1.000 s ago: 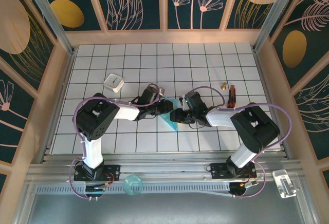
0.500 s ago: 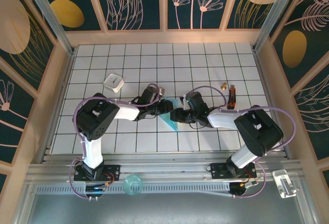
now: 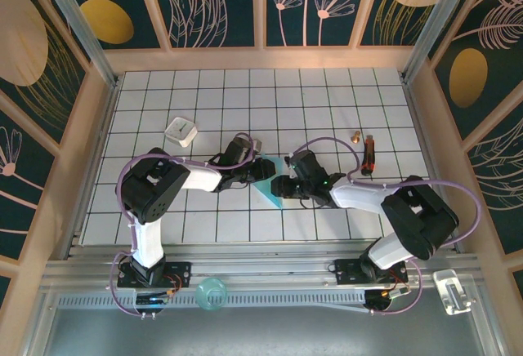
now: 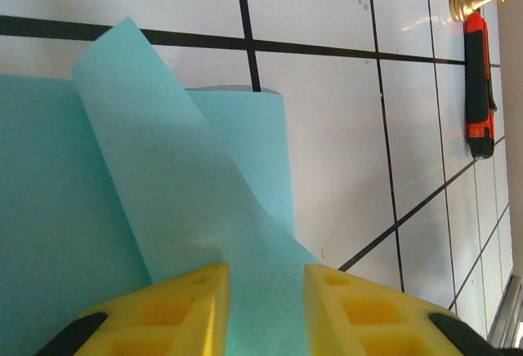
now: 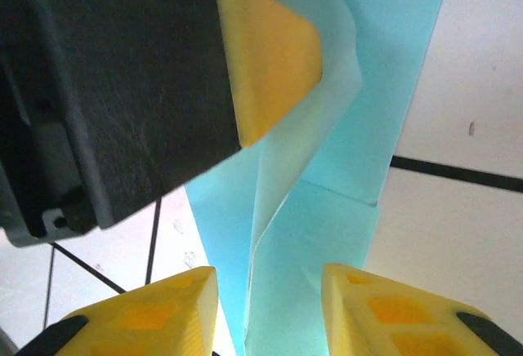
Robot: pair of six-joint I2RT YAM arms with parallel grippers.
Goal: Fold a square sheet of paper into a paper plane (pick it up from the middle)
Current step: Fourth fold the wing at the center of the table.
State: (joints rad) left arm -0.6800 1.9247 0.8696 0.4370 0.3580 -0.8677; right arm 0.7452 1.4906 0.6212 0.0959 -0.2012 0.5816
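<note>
At the bottom edge of the left wrist view, your left gripper [image 4: 267, 295] has its jaws apart, straddling a raised flap of the square sheet of paper [image 4: 57, 209]. The flap runs up through the gap toward the upper left, and I cannot tell whether either side actually touches it. At the bottom of the right wrist view, the right gripper [image 5: 270, 295] also has its jaws parted, with a standing crease of the sheet rising between them. The left arm's yellow fingertip [image 5: 270, 54] sits against the same fold at the upper left.

From above, the partly folded sheet shows as a narrow cyan wedge just below the middle of the frame. It lies on the white gridded surface [image 3: 327, 103] between the two grippers.

Treat the paper as very light, limp and easy to crumple. It will likely buckle wherever you push, slide on the smooth tiles and spring back out of a soft crease. Take it by the raised flap, close to the fold line, because the flat part offers no edge to get under.

An orange-and-black tool [image 4: 478, 78] lies well apart at the upper right, and a white square block [image 3: 181, 131] sits well off to the upper left.
</note>
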